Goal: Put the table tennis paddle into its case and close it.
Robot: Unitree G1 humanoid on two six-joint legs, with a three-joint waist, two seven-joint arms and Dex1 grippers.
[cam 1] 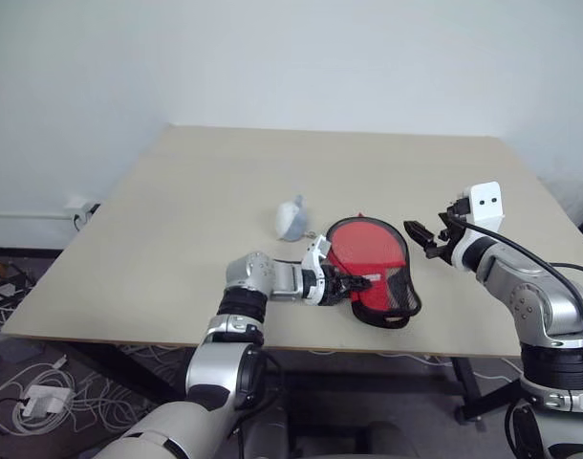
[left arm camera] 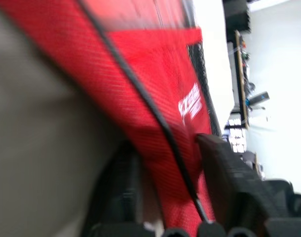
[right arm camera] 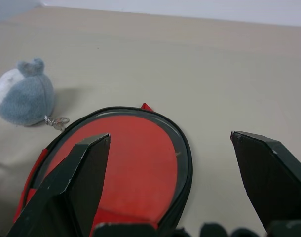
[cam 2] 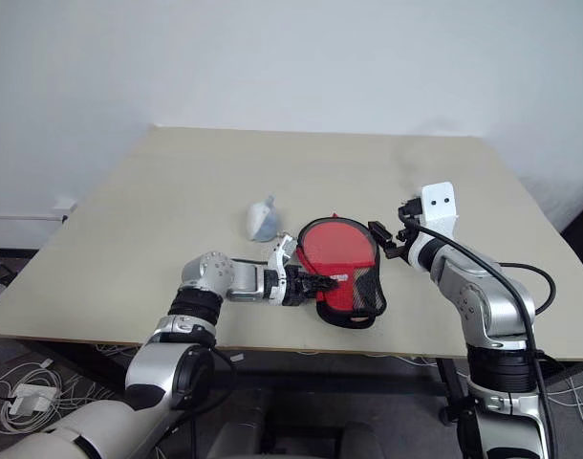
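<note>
While the left gripper [cam 1: 354, 284] pinches the left edge of the case [cam 1: 382, 277] on the table [cam 1: 177, 210], apparently steadying it, the paddle [right arm camera: 131, 168] lies inside, and the right gripper [cam 1: 421, 234] hovers wide open, empty.

A plain indoor test room or lab. A bare white wall [cam 1: 272, 57] stands behind a large light-wood bench [cam 1: 225, 191] on dark metal legs. On the floor [cam 1: 24, 335] to the left lie loose white cables [cam 1: 38, 392], with a white wall socket [cam 1: 76, 208] low on the wall. The left wrist view shows cluttered shelving [left arm camera: 242, 89] in the distance.
</note>
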